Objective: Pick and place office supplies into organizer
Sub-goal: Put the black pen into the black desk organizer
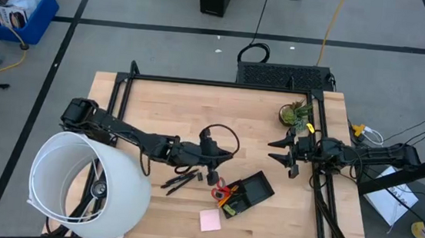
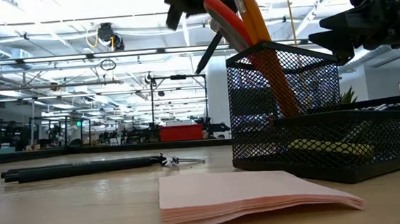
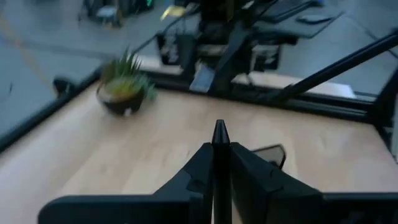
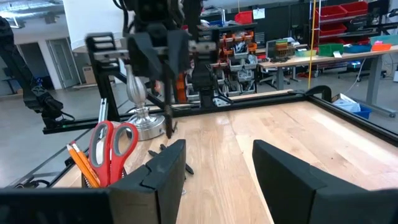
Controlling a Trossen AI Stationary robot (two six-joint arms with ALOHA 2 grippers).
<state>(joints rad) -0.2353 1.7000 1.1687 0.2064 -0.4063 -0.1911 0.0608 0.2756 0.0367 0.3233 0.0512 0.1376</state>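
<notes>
High view: the left gripper [image 1: 210,167] hangs at the organizer's [image 1: 256,189] ten o'clock. Left wrist view: its fingers clench a black pen [image 3: 219,163], upright for dropping in. Right wrist view: the right gripper [image 4: 214,167] waits released at three o'clock.

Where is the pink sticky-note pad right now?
In the high view the pink sticky-note pad lies flat on the table near its front edge, just left of and below the black organizer, apart from it.
</notes>
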